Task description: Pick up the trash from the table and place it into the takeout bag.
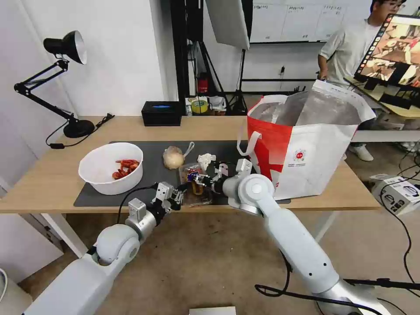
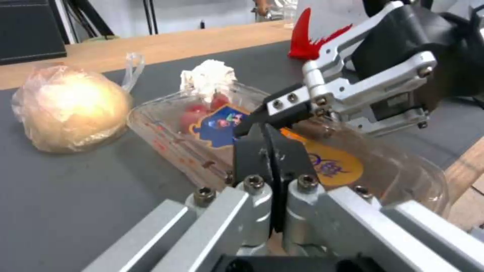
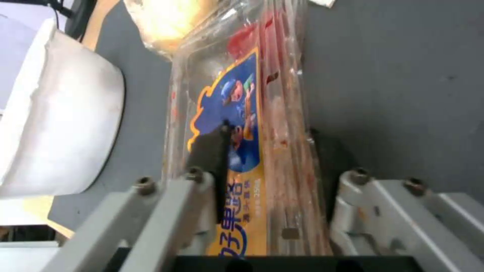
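Observation:
On the table (image 1: 48, 179) a clear hinged tray (image 1: 202, 199) with a blue and yellow label lies at the front of the dark mat (image 1: 151, 151). My right gripper (image 1: 195, 178) is closing on the tray (image 3: 282, 94), one finger on the label and one against its side. My left gripper (image 1: 177, 195) is shut, its fingertips (image 2: 259, 132) at the tray's (image 2: 171, 132) near rim; I cannot tell if it pinches the rim. The knotted bag (image 1: 173, 157) and tissue (image 1: 205, 159) lie just behind the tray. The white bowl (image 1: 105, 175) sits left. The takeout bag (image 1: 306, 153) stands open at the right.
A black box (image 1: 162, 113) sits at the table's back edge and a black desk lamp (image 1: 65, 87) at the back left. A monitor (image 1: 393, 48) stands on a desk to the right. Cables and a carton (image 1: 396, 192) lie on the floor.

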Available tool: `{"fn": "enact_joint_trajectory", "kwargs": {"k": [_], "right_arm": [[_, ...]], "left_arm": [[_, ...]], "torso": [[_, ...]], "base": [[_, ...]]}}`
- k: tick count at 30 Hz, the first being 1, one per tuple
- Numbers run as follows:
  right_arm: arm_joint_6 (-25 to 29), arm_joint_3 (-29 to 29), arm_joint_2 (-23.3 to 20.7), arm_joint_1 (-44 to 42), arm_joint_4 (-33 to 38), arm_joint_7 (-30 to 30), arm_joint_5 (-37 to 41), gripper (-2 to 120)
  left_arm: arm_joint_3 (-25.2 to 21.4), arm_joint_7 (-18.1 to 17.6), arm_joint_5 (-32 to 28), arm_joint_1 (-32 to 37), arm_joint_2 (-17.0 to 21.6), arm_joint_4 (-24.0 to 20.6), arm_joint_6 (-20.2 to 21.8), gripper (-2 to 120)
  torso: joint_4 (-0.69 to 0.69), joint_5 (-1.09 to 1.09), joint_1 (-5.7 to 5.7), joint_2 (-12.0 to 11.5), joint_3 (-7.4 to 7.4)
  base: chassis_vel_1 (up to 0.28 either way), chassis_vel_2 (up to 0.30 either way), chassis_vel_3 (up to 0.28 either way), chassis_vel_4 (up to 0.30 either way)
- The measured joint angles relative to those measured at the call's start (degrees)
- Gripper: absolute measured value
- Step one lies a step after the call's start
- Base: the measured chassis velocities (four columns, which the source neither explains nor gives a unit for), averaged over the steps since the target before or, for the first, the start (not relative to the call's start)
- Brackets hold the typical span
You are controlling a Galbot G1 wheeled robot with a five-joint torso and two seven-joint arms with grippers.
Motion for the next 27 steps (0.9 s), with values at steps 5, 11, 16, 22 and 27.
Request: {"fn": "enact_joint_trajectory", "kwargs": {"k": [5,11,16,22,27], "right_arm": [[0.21,0.12,-0.04,0.18,-0.26,-0.23,-0.09,9],[0.36,0.2,-0.21,0.22,-0.32,-0.64,-0.09,0],[0.66,0.67,-0.57,-0.06,-0.17,-2.03,-0.15,0],[1.71,2.07,-1.43,-0.88,1.15,-4.89,-0.63,0],[2.45,3.5,-2.91,-1.49,3.52,-8.06,-2.45,0]], "left_arm": [[-0.19,0.02,0.0,0.23,0.04,-0.04,-0.03,0],[-0.22,0.1,0.01,0.33,0.0,-0.05,-0.06,0],[-0.34,0.19,0.01,0.45,0.13,-0.14,-0.08,0],[-1.62,0.25,-0.06,1.34,0.41,-1.07,-0.15,0],[-3.99,0.25,-0.15,2.84,0.3,-1.87,-0.33,0]], "torso": [[0.0,0.0,0.0,0.0,0.0],[0.01,0.0,0.0,0.0,0.0],[0.01,0.0,0.0,0.0,0.01],[0.0,0.0,0.01,0.0,0.01],[0.0,0.0,0.01,-0.01,0.01]], "base": [[0.0,0.0,0.0,0.0],[0.0,0.0,0.0,0.0],[0.0,0.0,0.0,0.0],[0.0,0.0,0.0,0.0],[0.0,0.0,0.0,0.0]]}}
